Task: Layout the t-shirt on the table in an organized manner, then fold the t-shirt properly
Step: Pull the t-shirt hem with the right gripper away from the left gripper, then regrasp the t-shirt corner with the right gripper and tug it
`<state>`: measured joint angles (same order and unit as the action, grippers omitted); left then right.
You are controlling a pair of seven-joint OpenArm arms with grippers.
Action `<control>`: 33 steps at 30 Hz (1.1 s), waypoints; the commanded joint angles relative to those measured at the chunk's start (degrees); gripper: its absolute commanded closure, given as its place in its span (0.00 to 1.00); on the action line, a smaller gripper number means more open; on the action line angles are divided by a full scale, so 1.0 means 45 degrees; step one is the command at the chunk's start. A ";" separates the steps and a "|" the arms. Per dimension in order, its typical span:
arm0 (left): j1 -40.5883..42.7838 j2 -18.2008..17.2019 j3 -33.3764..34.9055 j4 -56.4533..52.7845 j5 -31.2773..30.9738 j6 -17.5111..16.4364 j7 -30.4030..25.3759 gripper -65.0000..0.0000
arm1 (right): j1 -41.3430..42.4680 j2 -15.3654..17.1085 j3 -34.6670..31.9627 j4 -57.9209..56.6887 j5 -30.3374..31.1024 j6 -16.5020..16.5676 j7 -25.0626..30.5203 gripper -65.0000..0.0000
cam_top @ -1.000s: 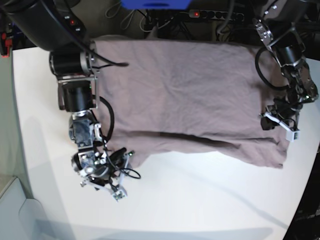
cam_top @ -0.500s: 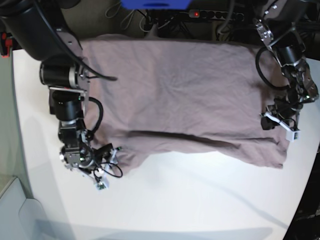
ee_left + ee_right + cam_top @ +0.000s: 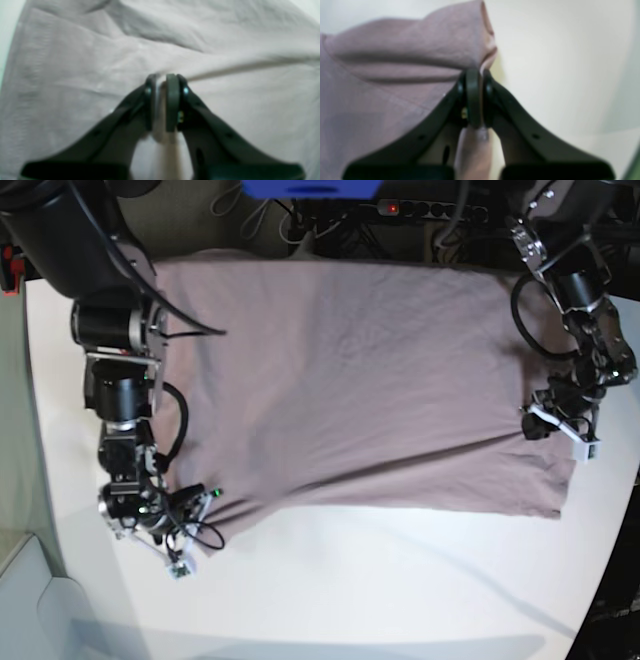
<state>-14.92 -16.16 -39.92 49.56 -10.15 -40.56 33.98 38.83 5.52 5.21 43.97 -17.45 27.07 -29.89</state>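
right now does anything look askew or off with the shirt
Mostly flat, but the t-shirt has a diagonal crease near its lower edge, and the corner pinched by the right end effector is bunched. The table looks normal.

My black left gripper (image 3: 162, 100) is clamped on a fold of the mauve cloth t-shirt (image 3: 350, 380); my black right gripper (image 3: 475, 97) pinches its corner, both arms reaching low.
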 commanded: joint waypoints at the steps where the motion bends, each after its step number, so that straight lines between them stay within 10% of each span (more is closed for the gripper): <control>1: -0.0075 -0.0110 0.0012 0.0054 0.0430 0.0123 0.0469 0.88 | 0.0407 0.0112 0.0024 0.1004 0.0000 -0.0086 0.0185 1.00; 17: -0.0075 -0.0110 0.0012 0.0835 -0.1133 0.0123 0.1368 0.88 | -0.1410 0.0249 -0.0035 0.6376 -0.0019 -0.0028 -0.1534 1.00; 23: -0.0133 -0.0052 0.0090 0.0737 -0.1075 0.0123 0.1368 0.88 | -0.4751 0.0209 -0.0758 1.0674 -0.0058 0.2317 -0.1885 1.00; 33: -0.0153 -0.0032 0.0090 0.0757 -0.1075 0.0123 0.1368 0.88 | -0.8013 0.1538 -0.3610 1.1944 -0.0078 0.2873 -0.2413 1.00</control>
<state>-14.74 -15.49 -39.53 52.38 -14.72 -40.10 40.29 1.30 12.12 -11.25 96.23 -17.82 40.40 -41.95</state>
